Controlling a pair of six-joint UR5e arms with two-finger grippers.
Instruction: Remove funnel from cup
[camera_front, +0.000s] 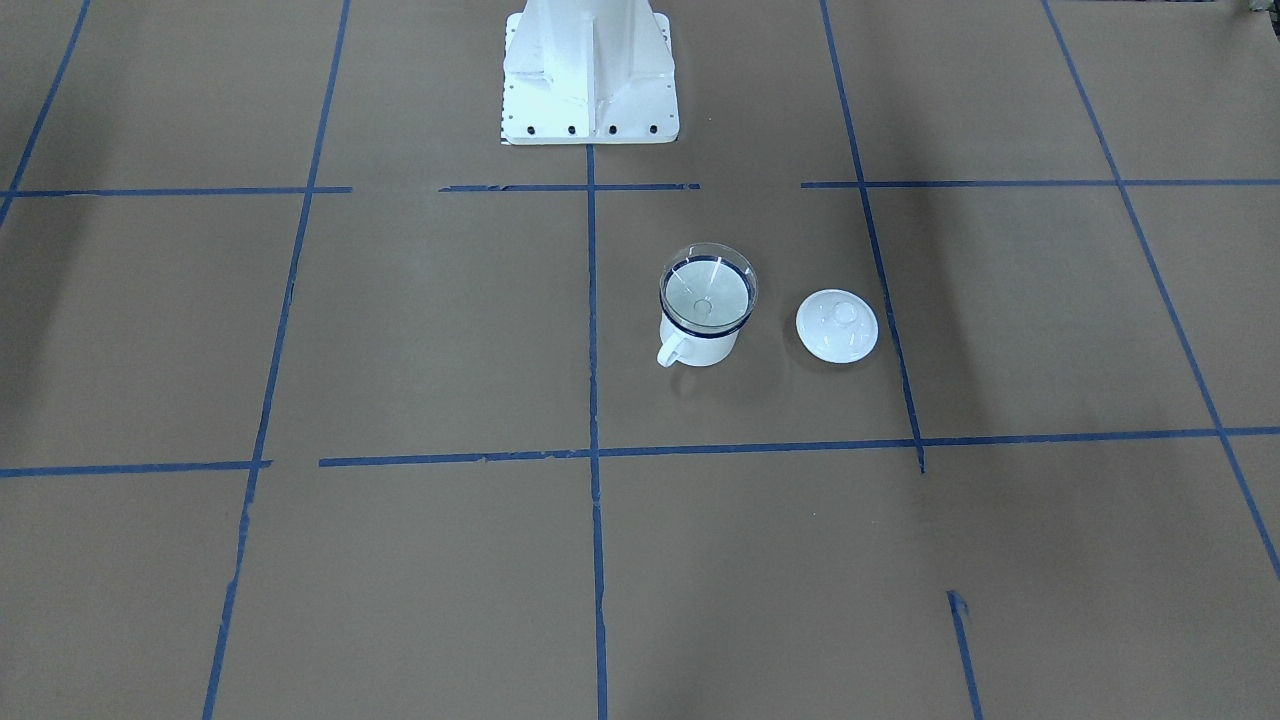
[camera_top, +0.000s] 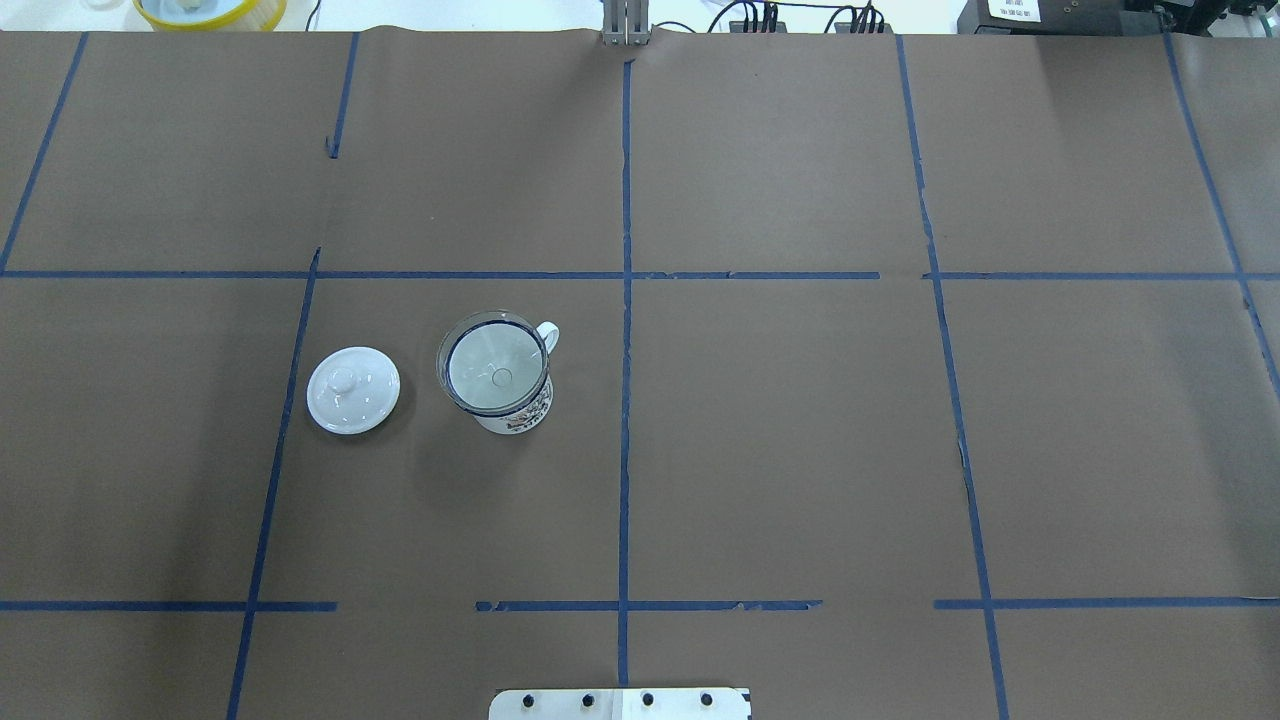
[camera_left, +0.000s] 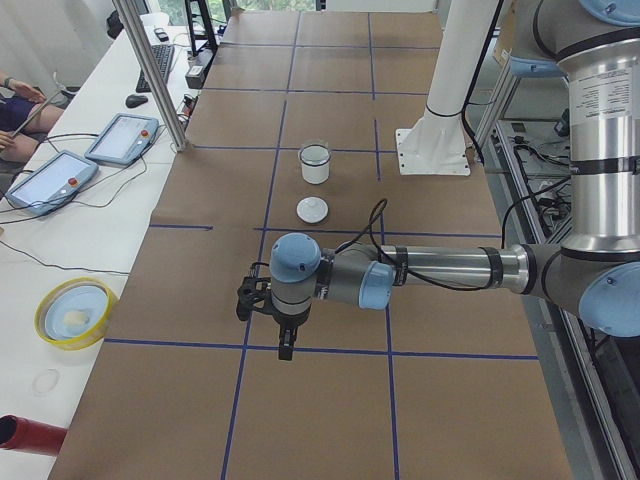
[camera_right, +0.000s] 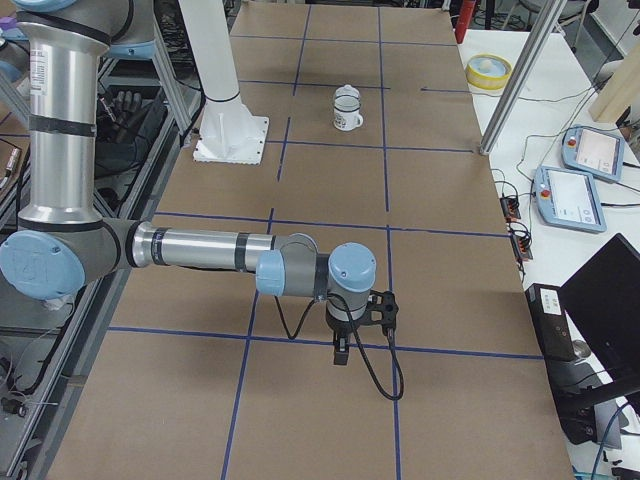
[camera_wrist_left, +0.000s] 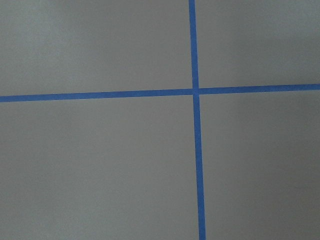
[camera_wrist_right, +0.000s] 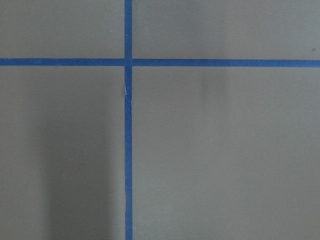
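Note:
The cup, a white enamel mug with a dark blue rim and a loop handle, stands upright on the brown paper left of the table's centre line in the overhead view. The clear funnel sits in its mouth. My left gripper shows only in the exterior left view, hanging above the table far from the cup. My right gripper shows only in the exterior right view, far from the cup. I cannot tell whether either is open or shut.
A round white lid with a knob lies flat beside the cup. The robot's white base stands behind them. A roll of yellow tape, two tablets and a metal post stand along the operators' side.

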